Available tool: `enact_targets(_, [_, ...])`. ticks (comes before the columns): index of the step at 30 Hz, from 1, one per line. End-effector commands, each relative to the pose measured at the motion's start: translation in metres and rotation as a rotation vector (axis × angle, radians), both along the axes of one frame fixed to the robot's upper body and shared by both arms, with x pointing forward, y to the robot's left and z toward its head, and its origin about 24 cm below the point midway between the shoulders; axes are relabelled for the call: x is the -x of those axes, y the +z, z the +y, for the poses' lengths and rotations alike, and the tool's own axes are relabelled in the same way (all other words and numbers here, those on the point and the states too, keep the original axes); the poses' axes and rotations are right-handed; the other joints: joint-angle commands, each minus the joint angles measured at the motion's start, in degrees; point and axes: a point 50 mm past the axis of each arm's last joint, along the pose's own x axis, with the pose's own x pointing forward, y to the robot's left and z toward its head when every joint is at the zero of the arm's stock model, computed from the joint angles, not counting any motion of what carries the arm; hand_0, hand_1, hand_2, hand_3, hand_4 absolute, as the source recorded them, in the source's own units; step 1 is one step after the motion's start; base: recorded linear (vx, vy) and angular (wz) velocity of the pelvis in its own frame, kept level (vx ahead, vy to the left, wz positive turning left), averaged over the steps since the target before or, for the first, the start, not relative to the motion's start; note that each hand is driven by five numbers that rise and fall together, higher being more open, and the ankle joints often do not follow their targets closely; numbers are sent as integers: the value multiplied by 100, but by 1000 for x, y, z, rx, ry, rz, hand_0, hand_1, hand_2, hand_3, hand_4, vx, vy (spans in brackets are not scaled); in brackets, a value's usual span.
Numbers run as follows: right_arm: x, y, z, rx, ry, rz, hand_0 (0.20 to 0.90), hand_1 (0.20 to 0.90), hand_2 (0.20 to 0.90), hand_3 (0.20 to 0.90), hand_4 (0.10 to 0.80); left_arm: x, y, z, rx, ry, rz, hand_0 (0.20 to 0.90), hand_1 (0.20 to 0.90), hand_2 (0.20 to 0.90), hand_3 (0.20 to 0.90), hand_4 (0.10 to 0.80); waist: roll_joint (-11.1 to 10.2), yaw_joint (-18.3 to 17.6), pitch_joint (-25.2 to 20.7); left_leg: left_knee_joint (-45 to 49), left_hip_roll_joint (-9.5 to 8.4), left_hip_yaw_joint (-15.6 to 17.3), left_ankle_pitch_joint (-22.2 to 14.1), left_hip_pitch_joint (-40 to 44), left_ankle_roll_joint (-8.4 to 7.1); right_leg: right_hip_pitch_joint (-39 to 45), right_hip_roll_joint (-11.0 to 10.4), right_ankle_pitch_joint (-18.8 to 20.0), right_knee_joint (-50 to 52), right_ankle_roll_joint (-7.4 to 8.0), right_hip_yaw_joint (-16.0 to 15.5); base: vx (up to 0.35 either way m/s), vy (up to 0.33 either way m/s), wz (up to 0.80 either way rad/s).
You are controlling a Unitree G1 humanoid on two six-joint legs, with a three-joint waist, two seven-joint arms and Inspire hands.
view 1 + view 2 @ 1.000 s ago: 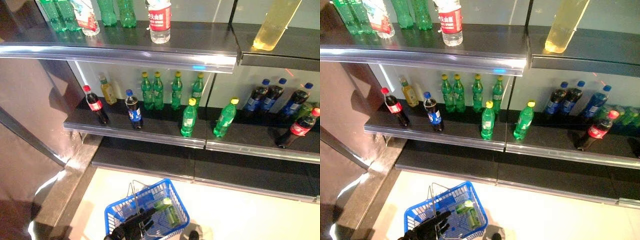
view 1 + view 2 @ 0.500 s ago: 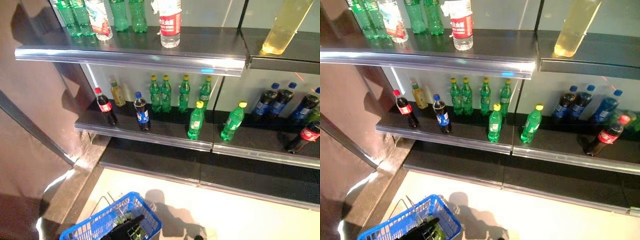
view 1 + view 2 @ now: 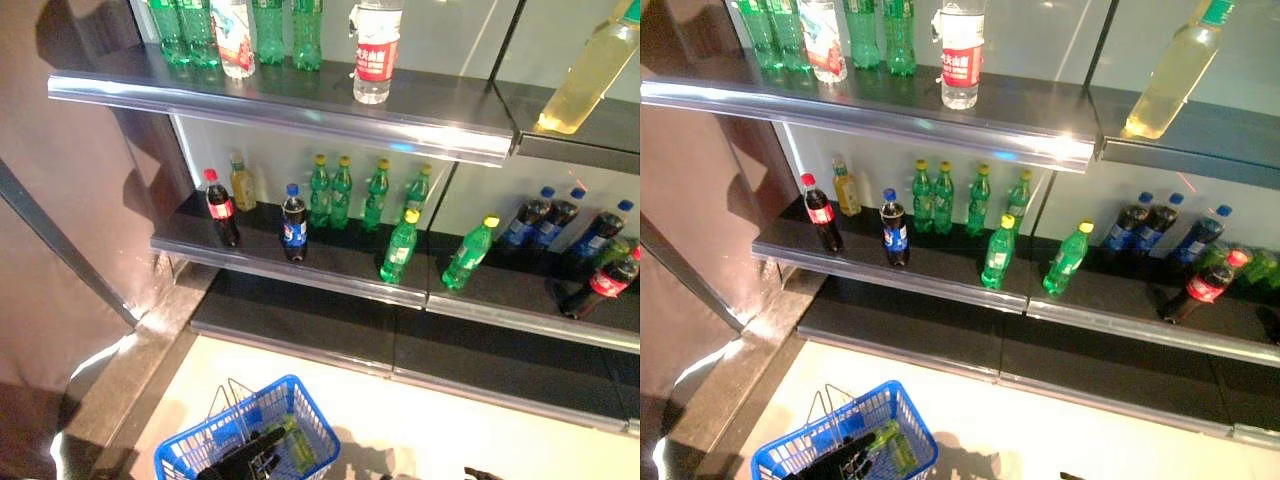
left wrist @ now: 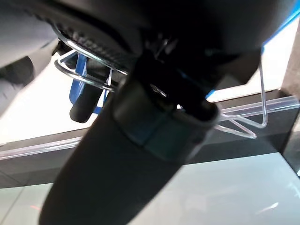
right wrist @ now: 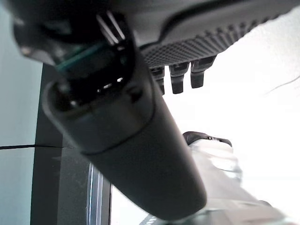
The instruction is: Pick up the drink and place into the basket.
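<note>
My left hand point(image 3: 245, 462) is shut on the thin wire handles point(image 4: 84, 65) of the blue basket point(image 3: 300, 410), which hangs low at the left in front of the shelves. A green bottle point(image 3: 297, 447) lies inside the basket. Green bottles with yellow caps point(image 3: 400, 247) stand on the middle shelf point(image 3: 300, 275), with a red-capped cola bottle point(image 3: 220, 207) and a blue-capped dark bottle point(image 3: 293, 222) to their left. My right hand point(image 5: 126, 140) hangs with its fingers point(image 5: 180, 79) relaxed and holds nothing.
The top shelf point(image 3: 300, 110) carries green bottles point(image 3: 270, 25), a clear bottle with a red label point(image 3: 376, 55) and a tilted yellow bottle point(image 3: 590, 80). Dark bottles point(image 3: 560, 220) stand at the middle shelf's right. A brown wall panel point(image 3: 60, 230) closes the left side.
The camera has moved and the whole picture has shifted. Against the shelves, the blue basket has swung to the left from where it hung a second ago. The green bottle still lies in it.
</note>
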Motion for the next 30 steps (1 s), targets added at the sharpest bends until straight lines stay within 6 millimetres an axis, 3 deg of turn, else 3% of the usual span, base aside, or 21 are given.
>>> enact_targets(1, [11,-2,-2,4,-30,30,900,900,900,900,800,-61,26,2,73,5,-301,300,300,300,200,100,-84,69,-58,194,-121,-408,-61,-283,-139,53,-200,1274,-971,380,225,149,-177,13])
enact_targets(3, [15,-2,-3,9,-47,38,900,900,900,900,800,-62,27,3,68,-17,-305,300,300,300,200,100,-116,-20,-11,186,-95,-381,-125,-216,-192,72,-166,1443,-1646,447,249,150,-188,-2])
enact_targets(6, [13,-2,-1,6,-46,32,900,900,900,900,800,-65,30,4,57,-17,-318,300,300,300,200,100,-120,-28,5,178,-54,-253,-181,-185,-189,143,-50,1362,-1675,439,51,82,-143,21])
enact_targets(9, [9,-2,0,3,-36,25,900,900,900,900,800,-65,30,4,61,-10,-325,300,300,300,200,100,-111,2,-55,542,36,-208,-226,-296,-185,521,269,878,-1870,267,58,105,-217,26])
enact_targets(11, [3,-2,1,4,-24,20,900,900,900,900,800,-65,30,1,70,-10,-329,300,300,300,200,100,-148,21,-114,1001,170,-129,-251,-431,-289,698,373,575,-2055,79,-10,145,-267,25])
enact_targets(12, [-4,1,-2,14,-11,13,900,900,900,900,800,-63,27,-7,84,-22,-332,300,300,300,200,100,-165,138,-50,2089,375,-311,170,-897,-571,999,497,375,-2197,-169,-58,121,-231,25])
enact_targets(14, [-10,3,-6,26,-7,3,900,900,900,900,800,-61,26,-14,100,-25,-336,300,300,300,200,100,-143,244,4,2640,434,-487,583,-1318,-724,1128,562,292,-2263,-313,-92,40,-85,14])
enact_targets(16, [-13,5,-10,42,-18,-7,900,900,900,900,800,-60,25,-20,118,-40,-338,300,300,300,200,100,-88,327,48,2549,557,-456,672,-1528,-766,1270,583,201,-2327,-381,-136,40,59,-18])
enact_targets(19, [-18,8,-16,60,-2,-18,900,900,900,900,800,-57,23,-25,140,-34,-348,300,300,300,200,100,46,417,60,1024,298,-446,400,-1287,-621,1364,605,212,-2480,-234,-85,97,196,-5])
enact_targets(22, [-10,6,-17,60,-25,-7,900,900,900,900,800,-60,24,-23,145,-39,-346,300,300,300,200,100,115,302,-101,326,234,-370,451,-888,-545,1395,649,160,-2462,-199,-128,106,220,-14])
enact_targets(24, [-5,5,-14,49,-22,-4,900,900,900,900,800,-63,25,-20,146,-47,-347,300,300,300,200,100,95,266,-138,185,146,-385,443,-751,-498,1358,623,178,-2302,-139,-148,112,137,-16])
enact_targets(26, [-2,3,-10,38,-28,2,900,900,900,900,800,-66,27,-14,120,-41,-340,300,300,300,200,100,30,196,-105,106,32,-435,365,-604,-387,989,554,411,-1750,48,-70,66,67,-5])
enact_targets(28, [0,1,-6,23,-12,3,900,900,900,900,800,-70,30,-7,98,-26,-338,300,300,300,200,100,-24,142,-37,157,38,-434,269,-568,-325,661,499,487,-1331,183,53,-14,-56,-6])
enact_targets(30, [3,0,-2,12,-14,-4,900,900,900,900,800,-74,33,0,82,-30,-344,300,300,300,200,100,-58,154,3,286,116,-384,210,-633,-282,611,215,585,-1218,255,161,-45,-166,-17])
